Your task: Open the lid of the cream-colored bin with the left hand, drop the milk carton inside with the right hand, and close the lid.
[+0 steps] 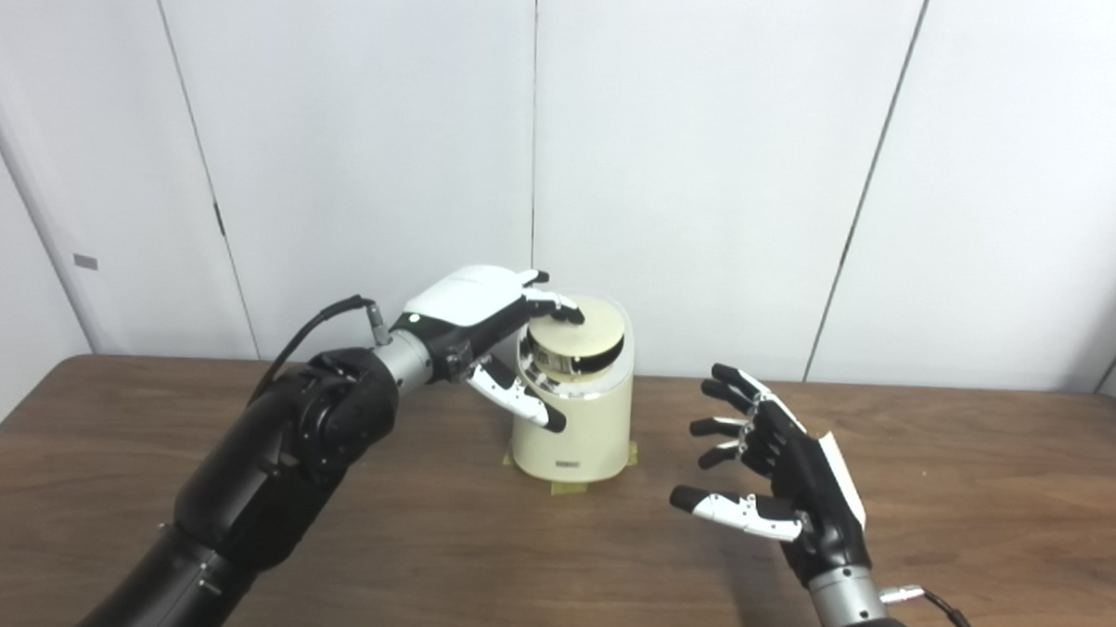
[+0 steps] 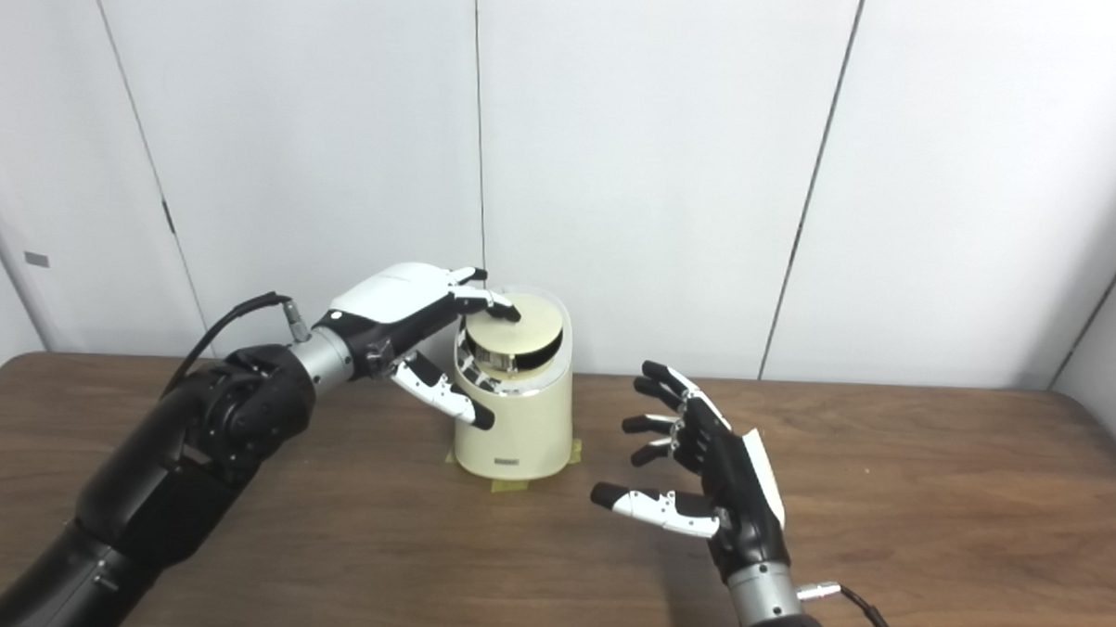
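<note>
A small cream-colored bin (image 1: 573, 416) stands on a dark wooden surface (image 1: 979, 495) close to the white panelled wall (image 1: 711, 170), with bits of yellowish tape (image 1: 566, 485) showing under its base. Its round lid (image 1: 580, 337) sits on top, tilted, with a dark gap showing under the edge nearest me, so it looks partly raised rather than fully open or shut. The left robot hand (image 1: 483, 325) reaches in from the left of the bin: its fingers (image 1: 549, 304) lie across the top of the lid, touching it, while the thumb (image 1: 518, 400) hangs in front of the bin's upper wall; it is pressing or resting on the lid, not clenched around it. The right robot hand (image 1: 775, 470) hovers to the right of the bin, well apart from it, fingers spread and curled on nothing, palm turned toward the bin. No milk carton is visible anywhere beside the bin or in either hand; whether it lies inside the bin I cannot tell. The bin looks like smooth, stiff plastic, probably light, so a push on the lid could shift it were it not taped down. The lid appears to pivot, so the sensible place to work it is its flat top near the rim, pressing gently, since glossy plastic would be slippery under hard fingertips.
</note>
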Action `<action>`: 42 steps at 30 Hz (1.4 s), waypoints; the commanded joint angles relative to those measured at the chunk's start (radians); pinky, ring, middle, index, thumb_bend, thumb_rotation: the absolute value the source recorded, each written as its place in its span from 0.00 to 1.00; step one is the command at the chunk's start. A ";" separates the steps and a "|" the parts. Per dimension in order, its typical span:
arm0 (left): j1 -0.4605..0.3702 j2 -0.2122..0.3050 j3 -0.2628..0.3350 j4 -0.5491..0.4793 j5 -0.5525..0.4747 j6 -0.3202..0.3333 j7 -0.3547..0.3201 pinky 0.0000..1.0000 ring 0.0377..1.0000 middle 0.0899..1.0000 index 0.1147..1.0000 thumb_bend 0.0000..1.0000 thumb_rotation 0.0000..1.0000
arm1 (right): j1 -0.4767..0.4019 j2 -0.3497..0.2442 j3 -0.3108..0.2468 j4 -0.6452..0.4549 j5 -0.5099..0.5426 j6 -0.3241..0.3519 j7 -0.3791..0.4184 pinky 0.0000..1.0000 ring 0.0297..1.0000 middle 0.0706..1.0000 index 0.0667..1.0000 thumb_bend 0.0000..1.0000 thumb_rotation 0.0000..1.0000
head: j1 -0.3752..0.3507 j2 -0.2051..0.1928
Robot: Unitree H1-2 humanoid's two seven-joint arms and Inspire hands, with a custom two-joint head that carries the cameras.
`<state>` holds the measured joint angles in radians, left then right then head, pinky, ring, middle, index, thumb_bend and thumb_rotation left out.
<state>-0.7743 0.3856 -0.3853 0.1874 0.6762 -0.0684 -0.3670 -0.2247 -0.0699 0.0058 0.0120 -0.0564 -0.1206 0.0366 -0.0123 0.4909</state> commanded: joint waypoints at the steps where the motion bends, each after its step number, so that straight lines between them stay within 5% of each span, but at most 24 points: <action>1: -0.030 0.005 0.000 -0.018 0.017 -0.020 0.020 1.00 1.00 0.82 0.81 0.96 0.43 | -0.026 0.004 0.000 -0.042 0.006 -0.004 -0.004 0.47 0.64 0.80 0.82 0.76 0.16 | -0.003 0.001; 6: -0.005 0.001 -0.009 -0.018 0.038 -0.046 0.034 1.00 1.00 0.82 0.81 0.94 0.35 | -0.025 0.007 0.006 -0.050 -0.014 0.000 -0.007 0.47 0.64 0.80 0.82 0.76 0.17 | -0.008 0.003; 16: 0.022 0.016 -0.052 -0.037 0.132 -0.083 0.050 1.00 1.00 0.82 0.82 0.91 0.36 | -0.024 0.013 0.004 -0.061 -0.024 0.007 -0.012 0.47 0.63 0.79 0.81 0.76 0.15 | -0.013 0.016; 29: 0.041 0.029 -0.094 -0.079 0.222 -0.049 -0.037 1.00 1.00 0.79 0.80 0.89 0.33 | -0.018 0.008 0.000 -0.080 -0.023 0.034 -0.006 0.47 0.63 0.79 0.81 0.76 0.16 | -0.012 0.036; 42: 0.027 0.011 -0.142 -0.132 0.243 0.177 -0.342 1.00 0.96 0.75 0.68 0.90 0.34 | -0.016 0.002 -0.004 -0.101 -0.017 0.062 -0.003 0.50 0.65 0.79 0.80 0.75 0.16 | -0.008 0.051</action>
<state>-0.7672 0.3849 -0.4955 0.0286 0.9104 0.0742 -0.5946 -0.2091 -0.0605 0.0070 -0.0463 -0.0803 -0.0421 0.0360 -0.0184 0.5415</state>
